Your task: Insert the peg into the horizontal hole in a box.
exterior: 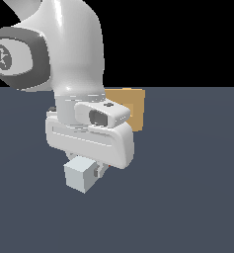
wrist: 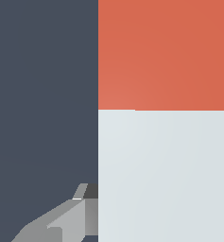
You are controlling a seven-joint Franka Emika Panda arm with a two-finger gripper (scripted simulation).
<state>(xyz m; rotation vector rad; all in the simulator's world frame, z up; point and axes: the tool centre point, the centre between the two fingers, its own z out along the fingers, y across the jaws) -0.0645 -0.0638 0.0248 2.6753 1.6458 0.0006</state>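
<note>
- In your exterior view, the white arm (exterior: pixel 64 59) is filling the upper part of the exterior view's left and is reaching down over the dark grey-blue floor (exterior: pixel 187 188).
- The gripper (exterior: pixel 91 170) is sitting low under the wide white hand body, and the peg (exterior: pixel 80 175) is showing there as a pale grey-white block end facing the camera.
- A small sliver of red is peeking out just beside the peg's pale end, under the hand body's lower edge.
- In your wrist view, the peg (wrist: pixel 165 175) is taking up most of the picture, its pale part meeting its red-orange end (wrist: pixel 165 54) along a straight line.
- One grey finger (wrist: pixel 61 222) is lying against the side of the pale part, so the gripper is looking clamped on the peg; the other finger is hidden from you.
- The box (exterior: pixel 133 106) is standing upright on the floor behind the arm, toward the exterior view's right of the wrist, tan-orange and mostly covered by the hand body.
- The hole is partly showing to you in the exterior view, as a lighter patch on the box's face; the arm is blocking the rest of it.
- The peg is sitting well apart from the box, nearer the camera and lower in the exterior view.
</note>
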